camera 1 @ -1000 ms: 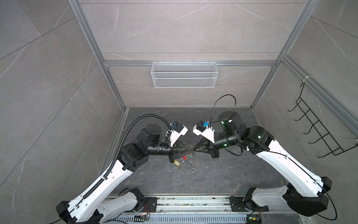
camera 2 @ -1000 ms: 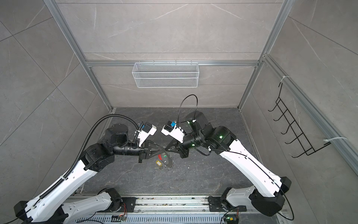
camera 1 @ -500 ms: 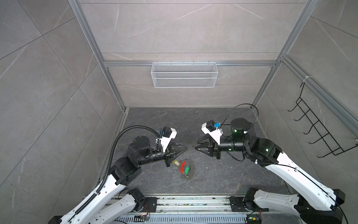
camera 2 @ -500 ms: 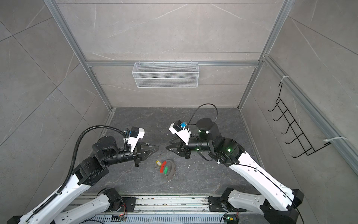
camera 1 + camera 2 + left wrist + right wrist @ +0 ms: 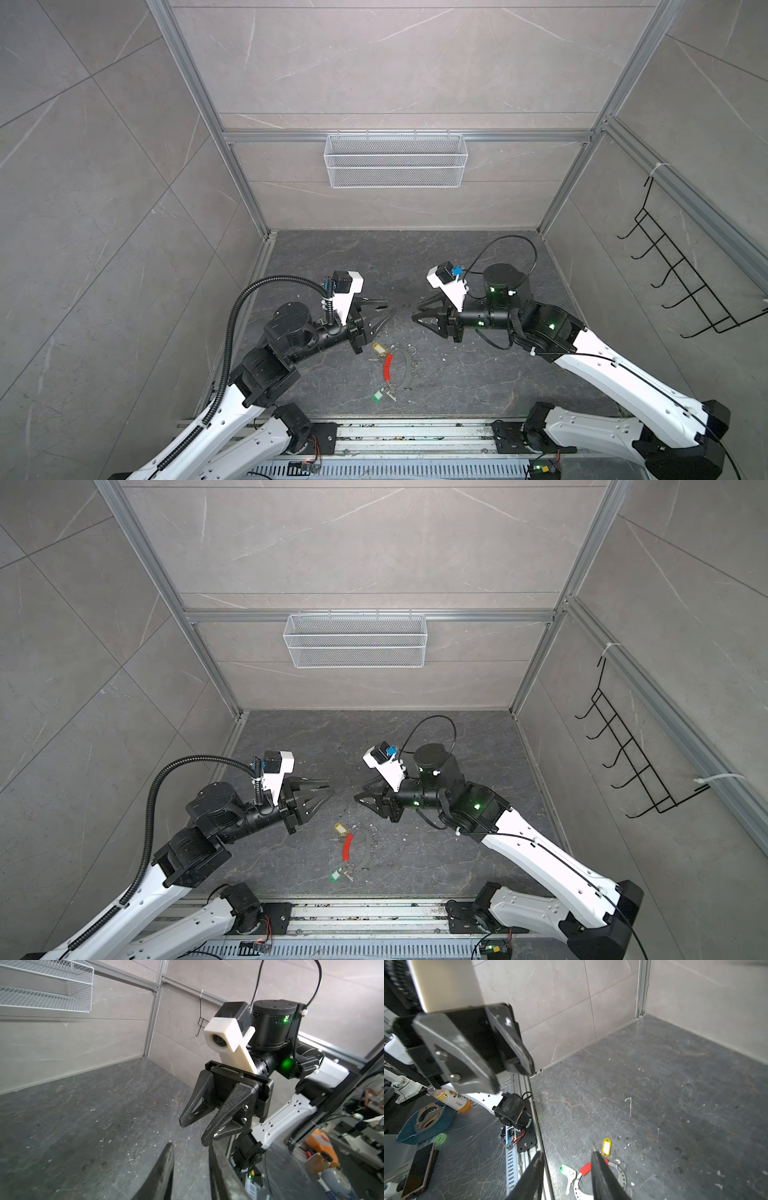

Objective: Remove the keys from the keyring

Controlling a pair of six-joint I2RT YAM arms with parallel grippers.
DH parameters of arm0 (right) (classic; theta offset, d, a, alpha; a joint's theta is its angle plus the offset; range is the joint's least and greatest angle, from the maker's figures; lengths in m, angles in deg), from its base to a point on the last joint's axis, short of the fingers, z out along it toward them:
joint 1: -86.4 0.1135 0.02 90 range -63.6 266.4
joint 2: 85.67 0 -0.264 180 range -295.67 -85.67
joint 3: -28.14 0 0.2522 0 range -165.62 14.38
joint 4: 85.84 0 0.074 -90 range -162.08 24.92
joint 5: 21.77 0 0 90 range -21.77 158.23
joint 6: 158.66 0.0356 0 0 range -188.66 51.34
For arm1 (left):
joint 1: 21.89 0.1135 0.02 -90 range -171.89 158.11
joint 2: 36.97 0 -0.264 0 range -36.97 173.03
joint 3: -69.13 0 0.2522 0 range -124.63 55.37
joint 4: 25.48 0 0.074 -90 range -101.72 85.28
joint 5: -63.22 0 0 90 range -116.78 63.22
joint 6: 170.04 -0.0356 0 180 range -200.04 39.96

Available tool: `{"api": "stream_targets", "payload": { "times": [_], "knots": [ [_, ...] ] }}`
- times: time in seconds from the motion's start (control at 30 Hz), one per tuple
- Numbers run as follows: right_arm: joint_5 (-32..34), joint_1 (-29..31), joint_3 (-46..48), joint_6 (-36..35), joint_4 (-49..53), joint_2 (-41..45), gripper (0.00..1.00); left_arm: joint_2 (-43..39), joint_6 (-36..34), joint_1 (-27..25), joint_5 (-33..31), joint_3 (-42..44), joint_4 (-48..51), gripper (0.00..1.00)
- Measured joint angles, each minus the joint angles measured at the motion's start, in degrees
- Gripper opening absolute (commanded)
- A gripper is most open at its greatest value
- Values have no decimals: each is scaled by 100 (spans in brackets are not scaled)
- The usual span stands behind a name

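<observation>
The keyring (image 5: 404,371) (image 5: 365,850) lies flat on the dark floor, its red sleeve (image 5: 387,367) (image 5: 586,1168) along one arc. A yellow-tagged key (image 5: 377,349) (image 5: 606,1147) rests by one end of the sleeve and a green-tagged key (image 5: 379,395) (image 5: 566,1169) by the other. Whether the keys still hang on the hoop I cannot tell. My left gripper (image 5: 388,309) (image 5: 191,1147) and right gripper (image 5: 415,318) (image 5: 568,1151) face each other above and behind the ring, both open and empty, a short gap between their tips.
Small silver split rings (image 5: 412,351) lie beside the hoop. A white mesh basket (image 5: 395,165) hangs on the back wall and a black hook rack (image 5: 681,286) on the right wall. The arm bases sit on a rail (image 5: 415,436) along the front edge.
A second ago both grippers were shut on the keyring, held up between them. They have let it go and drawn apart; the ring now lies on the floor and both stand open.
</observation>
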Motion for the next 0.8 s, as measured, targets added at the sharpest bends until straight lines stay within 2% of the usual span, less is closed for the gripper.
{"api": "stream_targets", "payload": {
  "times": [0.1,0.13,0.23,0.5,0.63,0.8],
  "knots": [
    [-173,2,160,144,-66,-107,43,-247,44,0,-203,103,7,59],
    [-262,13,240,199,-144,-173,43,-328,61,0,-245,122,11,72],
    [-448,155,564,348,-299,-442,43,-518,66,0,-372,125,42,100],
    [-358,1211,966,409,-291,-1862,42,-968,81,0,-551,127,203,100],
    [-28,1727,999,334,-286,-2422,41,-1174,85,0,-551,201,249,94],
    [645,2151,990,61,-271,-2789,39,-1388,92,0,-680,297,459,94]
  ]
}}
